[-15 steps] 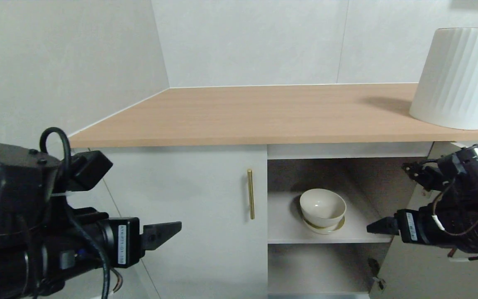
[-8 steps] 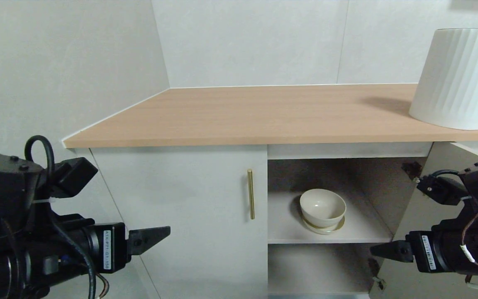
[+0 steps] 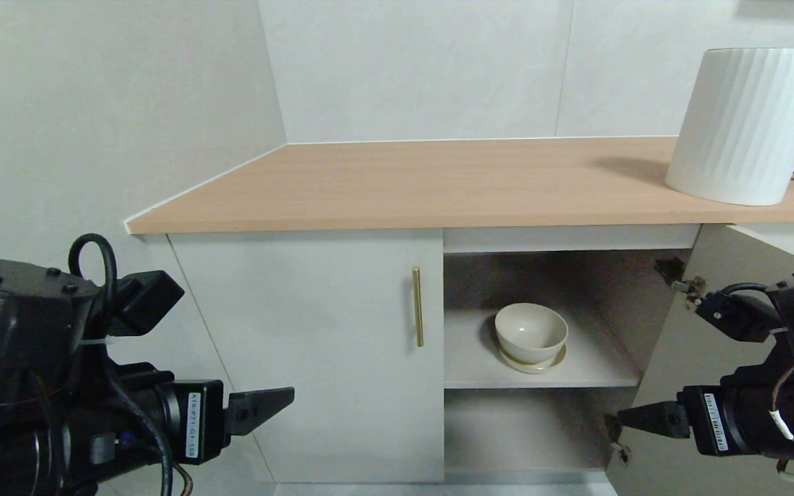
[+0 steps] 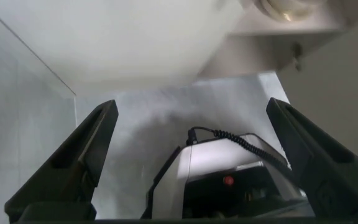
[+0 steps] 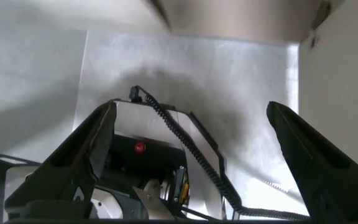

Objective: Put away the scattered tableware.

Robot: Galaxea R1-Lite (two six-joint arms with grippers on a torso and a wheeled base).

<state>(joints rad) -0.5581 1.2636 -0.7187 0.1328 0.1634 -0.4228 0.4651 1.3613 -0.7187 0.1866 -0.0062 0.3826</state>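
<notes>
**Both grippers spread and empty in front of the cupboard; bowl sits on its saucer on the shelf inside**

Nearest, the left gripper (image 3: 265,406) hangs before the closed door (image 3: 314,344) and the right gripper (image 3: 637,419) beside the open door (image 3: 686,358), each with fingers wide apart and holding nothing. Farther in, the cream bowl (image 3: 531,332) stands upright on a saucer (image 3: 557,359) on the middle shelf (image 3: 469,362). It looks like glazed ceramic: rigid, slick, chippable, of moderate weight. If lifted, it is probably best pinched across the rim wall, since the loose saucer may slide. Beyond it, a white ribbed vessel (image 3: 741,124) stands on the countertop (image 3: 438,186).
</notes>
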